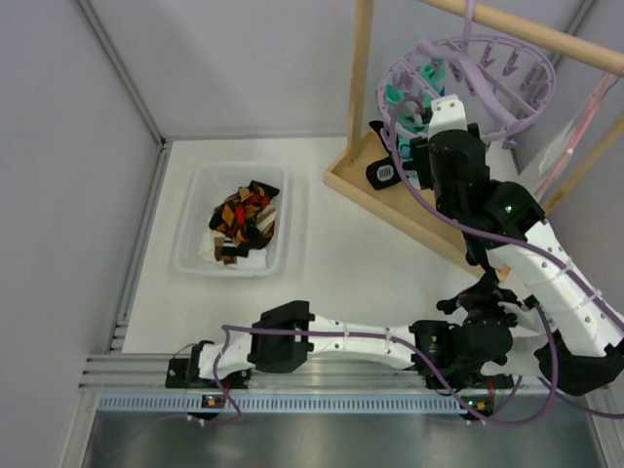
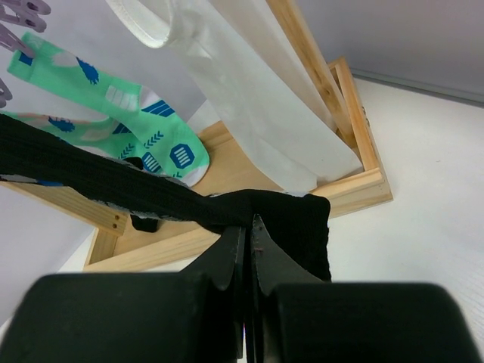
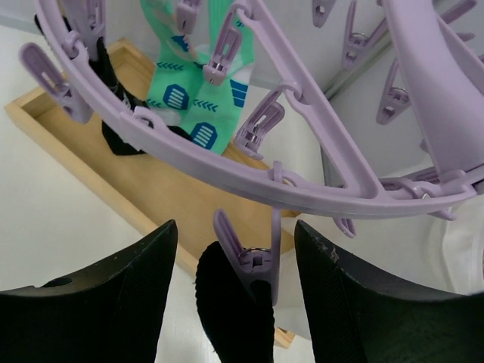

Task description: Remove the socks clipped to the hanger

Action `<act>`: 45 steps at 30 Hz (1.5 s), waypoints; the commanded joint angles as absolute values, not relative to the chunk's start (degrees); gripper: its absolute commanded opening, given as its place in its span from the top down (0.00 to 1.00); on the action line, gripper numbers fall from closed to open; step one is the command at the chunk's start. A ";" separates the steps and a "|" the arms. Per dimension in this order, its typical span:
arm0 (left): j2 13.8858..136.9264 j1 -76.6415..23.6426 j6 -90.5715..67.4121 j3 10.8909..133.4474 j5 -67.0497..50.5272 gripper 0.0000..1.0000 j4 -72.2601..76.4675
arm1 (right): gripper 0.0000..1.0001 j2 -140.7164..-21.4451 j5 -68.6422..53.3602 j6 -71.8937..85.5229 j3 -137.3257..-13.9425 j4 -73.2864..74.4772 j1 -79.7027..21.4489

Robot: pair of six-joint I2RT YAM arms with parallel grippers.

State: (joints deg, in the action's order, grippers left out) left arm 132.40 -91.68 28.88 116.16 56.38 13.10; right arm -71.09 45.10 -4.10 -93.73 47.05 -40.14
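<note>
The lavender hanger [image 1: 468, 73] hangs from the wooden rack; its ring [image 3: 227, 162] fills the right wrist view. My right gripper [image 1: 426, 109] [image 3: 242, 253] is open, its fingers on either side of a clip peg [image 3: 261, 261] that pinches a black sock [image 3: 234, 318]. Mint-teal socks [image 3: 189, 98] [image 2: 113, 113] hang clipped further along the ring. My left gripper [image 2: 249, 227] is shut on the lower part of a black sock [image 2: 98, 178] stretched up to the left. In the top view this gripper is in sight just below the right arm.
A clear bin [image 1: 190, 219] at the left holds several argyle socks [image 1: 244, 219]. The wooden rack's base frame [image 1: 390, 200] [image 2: 355, 189] lies on the table, its post [image 1: 361, 78] upright. A white cloth [image 2: 257, 98] hangs from the rack.
</note>
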 commanded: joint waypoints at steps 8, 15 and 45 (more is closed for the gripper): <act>131.92 -92.02 29.44 118.12 55.02 1.00 14.33 | 0.46 -72.07 53.08 -9.22 -90.89 35.08 -39.11; 131.92 -91.85 28.65 117.51 54.93 1.00 14.41 | 0.80 -70.93 52.82 -8.79 -89.56 32.78 -39.11; 69.02 -67.08 -14.33 64.86 61.08 1.00 -17.48 | 0.01 -47.91 28.39 7.29 -74.80 34.71 -34.37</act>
State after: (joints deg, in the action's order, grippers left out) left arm 74.13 -70.59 -10.66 64.40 59.81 -10.72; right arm -49.95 30.61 4.84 -76.07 34.72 -34.98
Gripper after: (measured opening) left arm 0.022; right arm 0.992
